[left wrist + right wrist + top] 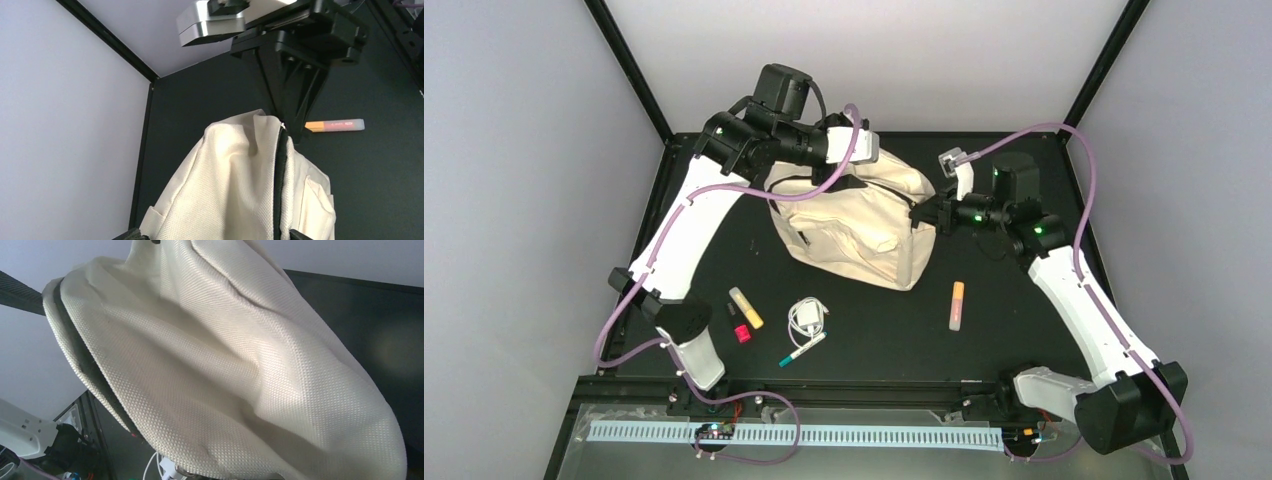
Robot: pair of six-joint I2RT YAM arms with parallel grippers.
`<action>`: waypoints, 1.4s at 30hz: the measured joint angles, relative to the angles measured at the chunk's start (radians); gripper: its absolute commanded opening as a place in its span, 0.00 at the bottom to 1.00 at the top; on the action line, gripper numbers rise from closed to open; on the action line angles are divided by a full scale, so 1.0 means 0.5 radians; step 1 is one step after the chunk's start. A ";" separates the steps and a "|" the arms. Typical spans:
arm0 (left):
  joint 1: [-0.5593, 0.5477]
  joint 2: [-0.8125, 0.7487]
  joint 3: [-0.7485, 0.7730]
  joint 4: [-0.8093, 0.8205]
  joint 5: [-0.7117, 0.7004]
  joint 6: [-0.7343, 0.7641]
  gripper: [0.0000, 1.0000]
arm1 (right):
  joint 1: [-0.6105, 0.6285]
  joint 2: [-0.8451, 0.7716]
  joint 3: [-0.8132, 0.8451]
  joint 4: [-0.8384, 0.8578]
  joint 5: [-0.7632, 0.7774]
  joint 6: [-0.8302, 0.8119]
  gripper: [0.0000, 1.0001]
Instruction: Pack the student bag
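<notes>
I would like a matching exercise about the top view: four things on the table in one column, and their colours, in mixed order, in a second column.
Things:
1. bag
2. cable
3. right marker
4. left marker

Colours:
a. orange
b. white
c. yellow
d. cream

Pairs: 1-d, 2-b, 3-a, 4-c
</notes>
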 measured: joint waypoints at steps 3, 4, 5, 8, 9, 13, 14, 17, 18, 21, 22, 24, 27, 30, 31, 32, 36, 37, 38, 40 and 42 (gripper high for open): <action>-0.001 0.036 0.027 -0.002 -0.005 -0.058 0.86 | 0.002 -0.027 0.000 -0.037 0.003 -0.025 0.01; -0.005 0.038 0.027 -0.005 -0.005 -0.069 0.87 | 0.002 -0.034 0.000 -0.048 0.005 -0.034 0.01; -0.009 0.038 0.027 -0.014 -0.005 -0.087 0.89 | 0.002 -0.040 0.000 -0.056 0.004 -0.042 0.01; -0.021 0.040 0.060 -0.056 0.013 -0.142 0.93 | 0.002 -0.045 0.000 -0.076 0.004 -0.053 0.01; -0.021 0.043 0.092 -0.085 0.041 -0.160 0.93 | 0.002 -0.045 0.000 -0.082 0.004 -0.053 0.01; -0.021 0.034 0.226 -0.134 0.198 -0.263 0.92 | 0.002 -0.045 0.000 -0.087 0.005 -0.062 0.01; -0.023 0.018 0.227 -0.134 0.224 -0.292 0.90 | 0.002 -0.045 0.000 -0.087 0.005 -0.063 0.01; -0.026 -0.016 0.159 -0.105 0.210 -0.360 0.73 | 0.002 -0.045 -0.002 -0.087 0.004 -0.069 0.01; -0.027 -0.016 0.128 -0.092 0.183 -0.385 0.68 | 0.003 -0.045 -0.002 -0.087 0.005 -0.070 0.01; -0.051 0.010 -0.040 -0.004 -0.040 -0.430 0.67 | 0.005 -0.045 -0.002 -0.086 0.008 -0.076 0.01; -0.056 0.025 -0.098 0.021 -0.096 -0.436 0.70 | 0.005 -0.045 -0.005 -0.083 0.012 -0.077 0.01; -0.072 0.040 -0.212 0.054 -0.166 -0.425 0.82 | 0.005 -0.046 -0.014 -0.079 0.023 -0.079 0.01; -0.111 0.026 -0.390 0.090 -0.188 -0.369 0.97 | 0.005 -0.046 -0.040 -0.082 0.050 -0.082 0.01; -0.156 -0.039 -0.564 0.143 -0.201 -0.292 0.99 | 0.006 -0.046 -0.049 -0.092 0.069 -0.084 0.01; -0.172 -0.063 -0.605 0.155 -0.211 -0.271 0.99 | 0.007 -0.046 -0.049 -0.095 0.072 -0.085 0.01; -0.185 -0.083 -0.641 0.172 -0.223 -0.252 0.99 | 0.008 -0.046 -0.049 -0.095 0.072 -0.085 0.01; -0.222 -0.133 -0.744 0.227 -0.272 -0.162 0.99 | 0.009 -0.049 -0.049 -0.086 0.071 -0.083 0.01; -0.230 -0.138 -0.770 0.253 -0.288 -0.138 0.97 | 0.009 -0.052 -0.049 -0.083 0.071 -0.082 0.01; -0.240 -0.141 -0.792 0.277 -0.307 -0.120 0.91 | 0.009 -0.056 -0.049 -0.081 0.071 -0.082 0.01; -0.262 -0.145 -0.838 0.339 -0.375 -0.070 0.67 | 0.009 -0.072 -0.049 -0.079 0.071 -0.082 0.01; -0.291 -0.145 -0.848 0.386 -0.459 -0.043 0.26 | 0.009 -0.093 -0.049 -0.080 0.072 -0.082 0.01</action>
